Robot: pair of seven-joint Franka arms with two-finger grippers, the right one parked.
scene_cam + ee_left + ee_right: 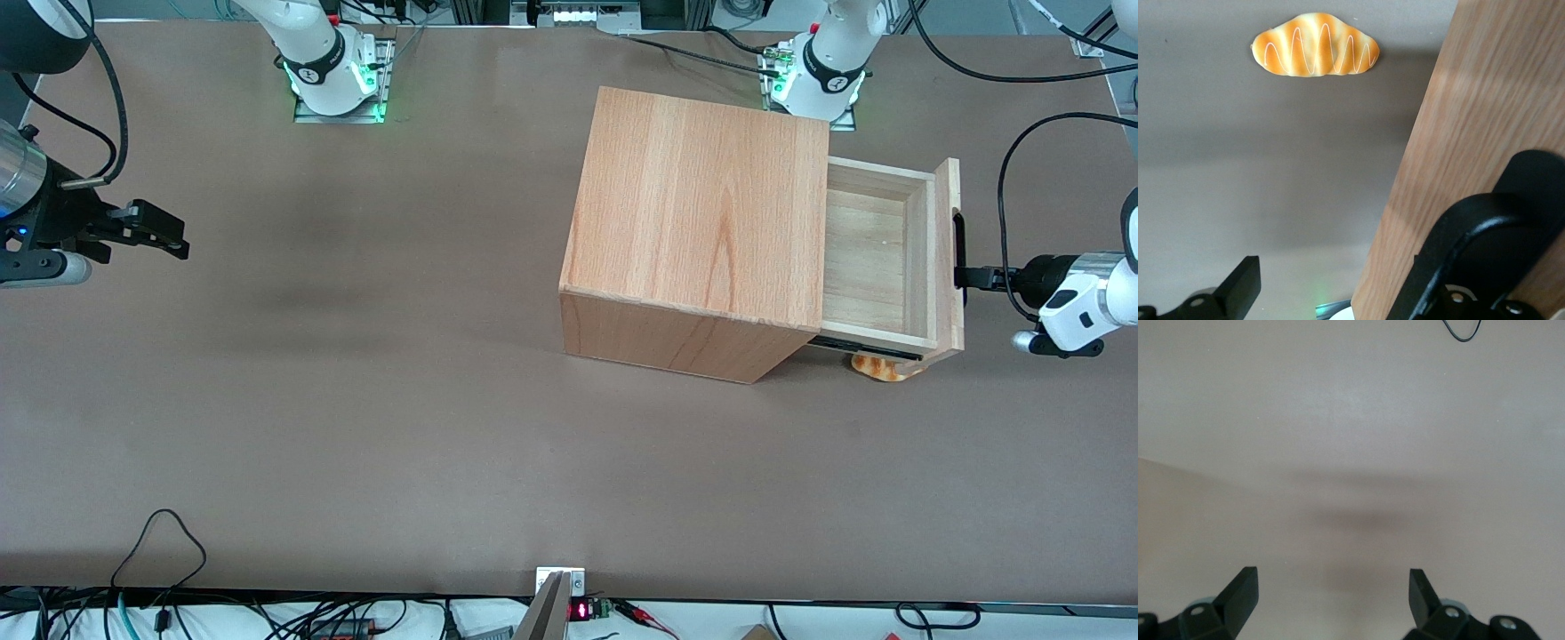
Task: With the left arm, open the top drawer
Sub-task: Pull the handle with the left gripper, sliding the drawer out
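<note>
Bread (880, 366) is seen nearest the camera, on the table (356, 400), tucked under the near corner of the drawer (944, 204) just beside the cabinet (702, 204). The drawer is drawn well out of the cabinet toward the working arm's end, its tray exposed and bare inside. The handle (958, 249) is on the front panel, facing away from the cabinet.

The gripper (971, 277) of the left arm (1080, 298) is placed right at the handle, level with the cabinet's top drawer slot. Its fingers are spread apart, not clamped. In the wrist view one finger (1458, 233) is laid against the handle (1538, 193), apparently hooked on it, and the other is hung off the panel edge over the table.

Step judged: the pull is late or about finished, with most of the travel seemingly used. If more opening is wanted, a short straight pull away from the cabinet is called for, kept level so the hooked finger is not slipped off. Otherwise the finger is to be freed and backed off.

Room: plenty of bare table is left nearer the camera than the cabinet. Little table is left past the drawer front toward the working arm's end. The bread is cleared by the drawer underside, though the gap cannot be told.
</note>
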